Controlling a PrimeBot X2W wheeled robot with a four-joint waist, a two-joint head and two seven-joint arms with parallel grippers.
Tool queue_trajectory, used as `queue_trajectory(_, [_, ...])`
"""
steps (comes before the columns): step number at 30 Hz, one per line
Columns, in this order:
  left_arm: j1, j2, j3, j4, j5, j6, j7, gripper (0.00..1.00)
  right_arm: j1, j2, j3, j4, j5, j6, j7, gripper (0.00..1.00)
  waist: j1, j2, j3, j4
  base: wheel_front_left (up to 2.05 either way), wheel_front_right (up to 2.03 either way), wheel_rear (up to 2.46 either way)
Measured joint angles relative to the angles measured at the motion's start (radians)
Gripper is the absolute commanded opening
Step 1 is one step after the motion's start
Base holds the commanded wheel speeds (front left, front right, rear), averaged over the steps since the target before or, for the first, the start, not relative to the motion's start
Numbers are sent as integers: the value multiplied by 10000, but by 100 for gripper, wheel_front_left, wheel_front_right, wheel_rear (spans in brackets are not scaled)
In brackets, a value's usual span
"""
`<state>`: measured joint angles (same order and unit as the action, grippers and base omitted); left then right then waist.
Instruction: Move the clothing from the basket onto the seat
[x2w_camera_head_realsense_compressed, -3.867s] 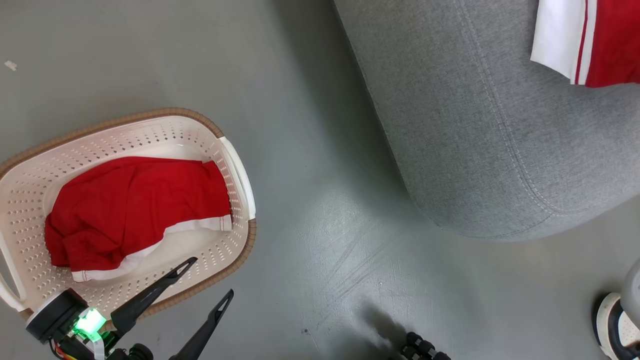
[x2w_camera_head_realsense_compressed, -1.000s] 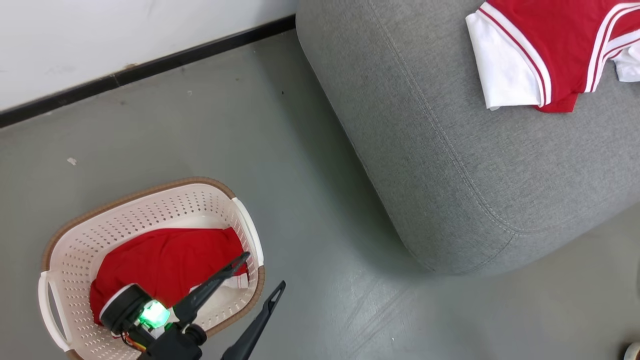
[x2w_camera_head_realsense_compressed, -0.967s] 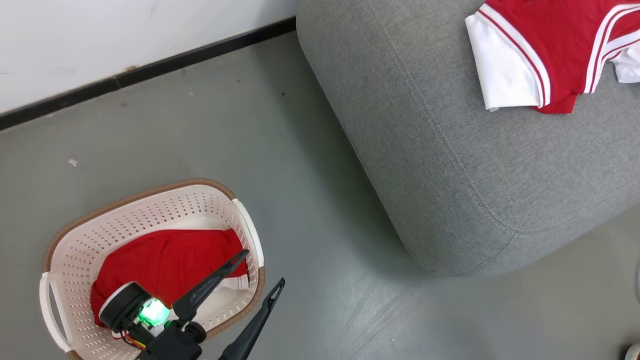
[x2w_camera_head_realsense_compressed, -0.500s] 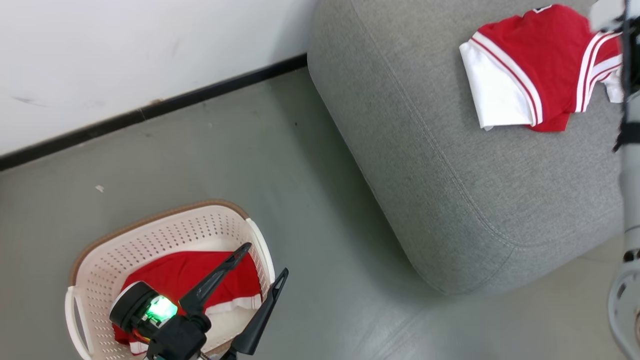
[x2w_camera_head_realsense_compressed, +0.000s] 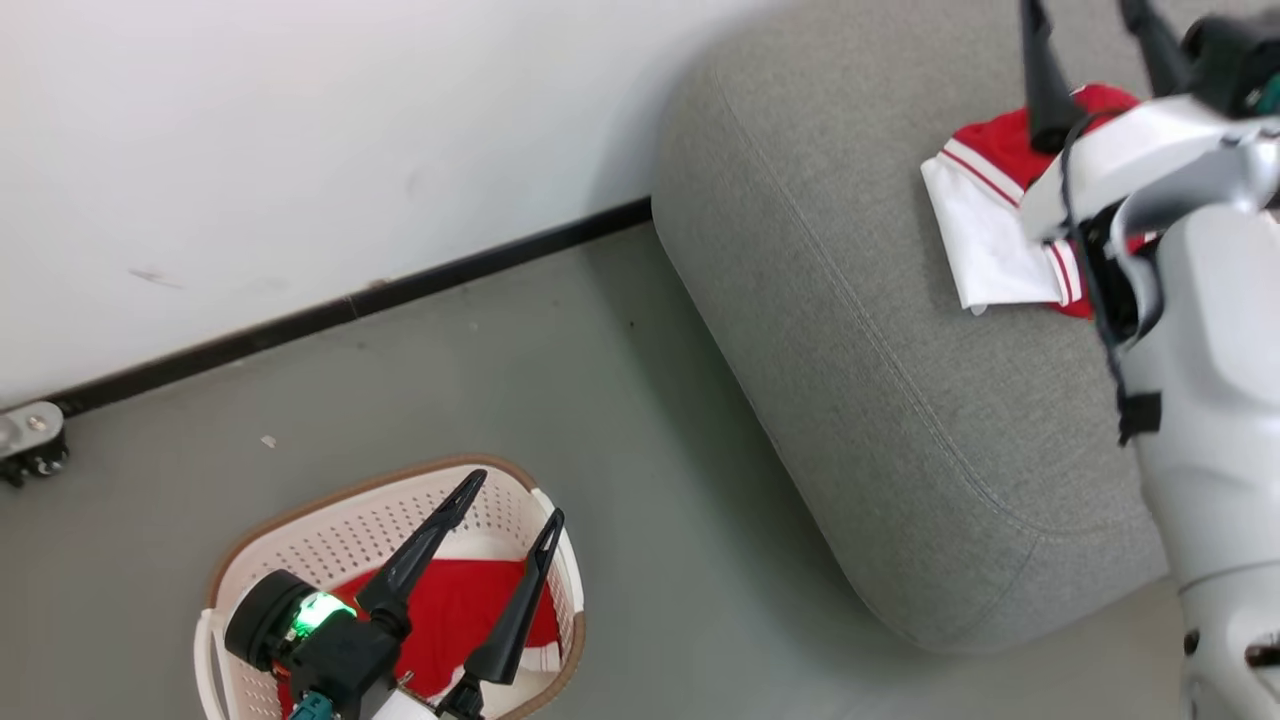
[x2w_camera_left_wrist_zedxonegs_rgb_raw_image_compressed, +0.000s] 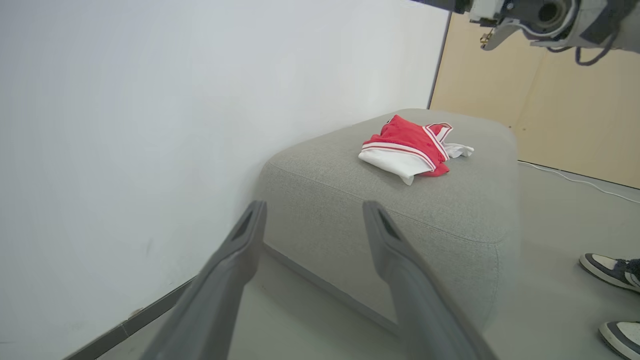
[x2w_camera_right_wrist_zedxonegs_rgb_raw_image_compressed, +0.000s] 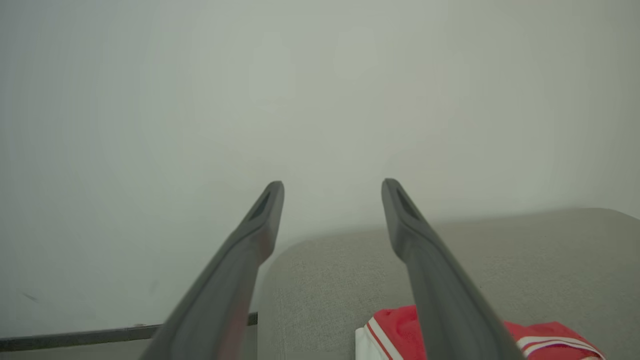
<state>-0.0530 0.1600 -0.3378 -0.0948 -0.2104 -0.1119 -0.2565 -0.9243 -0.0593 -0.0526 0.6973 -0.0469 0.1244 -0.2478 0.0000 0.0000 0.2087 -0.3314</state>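
Left gripper (x2w_camera_head_realsense_compressed: 515, 497), fingers spread and empty, hovers over the basket (x2w_camera_head_realsense_compressed: 330, 497). Right gripper (x2w_camera_head_realsense_compressed: 1085, 40), also spread, has swung in above the top (x2w_camera_head_realsense_compressed: 985, 250) on the seat (x2w_camera_head_realsense_compressed: 880, 400). Top still to fetch!

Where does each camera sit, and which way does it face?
Head view: on the head, looking down at basket and seat; left gripper, right arm show.
Left wrist view: on left wrist, facing the seat between its own fingers.
Right wrist view: on right wrist, facing the wall between its own fingers.
All share the red top on the seat.
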Motion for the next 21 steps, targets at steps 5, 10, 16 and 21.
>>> queue_trajectory(5, [77, -301, 326, 186, -4, 215, 0, 100, 745, -10, 853, -228, 125, 0, 0, 100, 0, 0, -424, 164, 0, 0, 0])
queue_trajectory(10, [94, -589, 642, 267, -19, 305, 0, 100, 1315, -29, 1707, -732, 746, 0, -10, 100, 0, 0, -800, 370, 0, 0, 0])
queue_trajectory(16, [203, -700, 1020, 412, -19, 481, 0, 100, 2233, -75, 2479, -1208, 1338, 0, -31, 100, 0, 0, -1171, 684, 0, 0, 0])
queue_trajectory(21, [248, -811, 1384, 504, -17, 677, 0, 100, 2982, -167, 3072, -1797, 1873, 0, -31, 100, 0, 0, -1439, 978, 0, 0, 0])
